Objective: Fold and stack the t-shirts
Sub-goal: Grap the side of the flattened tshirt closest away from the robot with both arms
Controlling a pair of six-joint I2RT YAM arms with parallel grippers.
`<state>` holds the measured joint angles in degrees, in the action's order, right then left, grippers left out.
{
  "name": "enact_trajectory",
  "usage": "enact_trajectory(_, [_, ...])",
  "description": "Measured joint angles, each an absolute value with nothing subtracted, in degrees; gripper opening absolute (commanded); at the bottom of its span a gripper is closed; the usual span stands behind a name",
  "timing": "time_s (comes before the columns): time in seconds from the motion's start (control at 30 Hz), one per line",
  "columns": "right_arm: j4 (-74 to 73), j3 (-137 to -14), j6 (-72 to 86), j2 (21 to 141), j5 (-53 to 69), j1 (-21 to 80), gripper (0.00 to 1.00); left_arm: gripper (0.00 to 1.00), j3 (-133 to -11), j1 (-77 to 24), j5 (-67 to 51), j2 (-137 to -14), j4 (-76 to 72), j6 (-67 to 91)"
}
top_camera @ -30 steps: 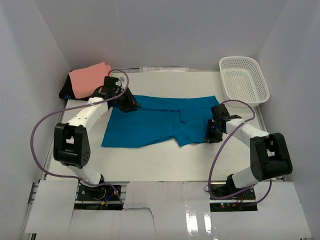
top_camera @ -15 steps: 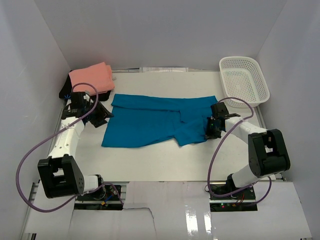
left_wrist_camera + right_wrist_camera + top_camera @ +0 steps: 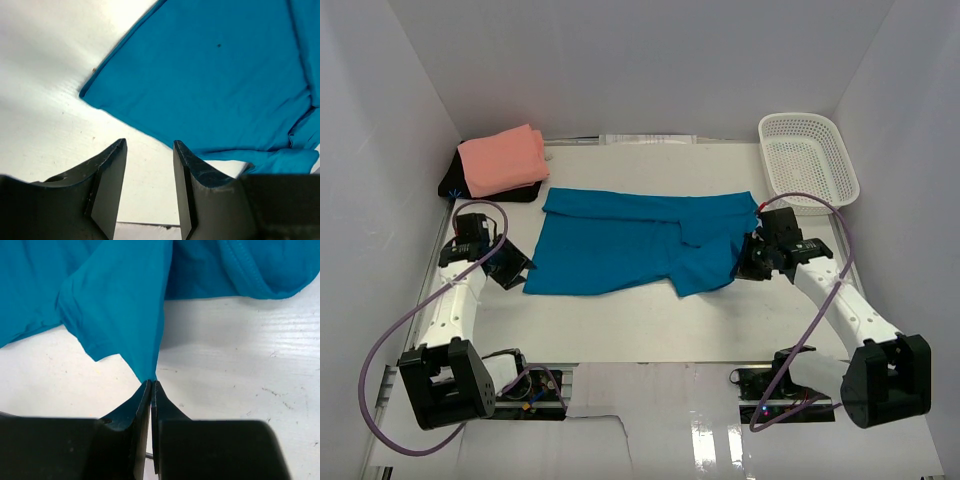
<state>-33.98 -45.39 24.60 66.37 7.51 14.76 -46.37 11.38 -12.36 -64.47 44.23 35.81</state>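
The top camera looks steeply down from the near side over the whole table [image 3: 650, 320]. Wrist cameras peer closely past the left claw [image 3: 149, 145] and right claw [image 3: 151, 385]; all three views share the teal-blue t-shirt [image 3: 620, 245].

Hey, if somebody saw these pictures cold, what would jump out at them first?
First, the teal-blue t-shirt spread across the middle of the white table, with the right gripper shut on a corner at its right end. Next, the folded salmon-pink t-shirt in the far left corner and the white mesh basket at far right. The left gripper is open over bare table beside the shirt's near left corner.
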Motion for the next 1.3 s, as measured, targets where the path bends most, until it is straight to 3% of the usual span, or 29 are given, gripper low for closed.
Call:
enact_trajectory(0.27, [-37.5, -45.2, 25.0, 62.2, 9.9, 14.8, 0.08, 0.49, -45.7, 11.5, -7.7, -65.6, 48.0, 40.5])
enact_trajectory(0.67, [-39.5, -48.7, 25.1, 59.8, 11.4, 14.8, 0.08, 0.57, -43.6, 12.1, -2.8, -68.7, 48.6, 47.8])
enact_trajectory(1.3, [-40.7, -49.4, 25.0, 56.7, 12.4, 14.8, 0.08, 0.51, -40.5, 12.3, -1.7, -79.4, 39.9, 52.6])
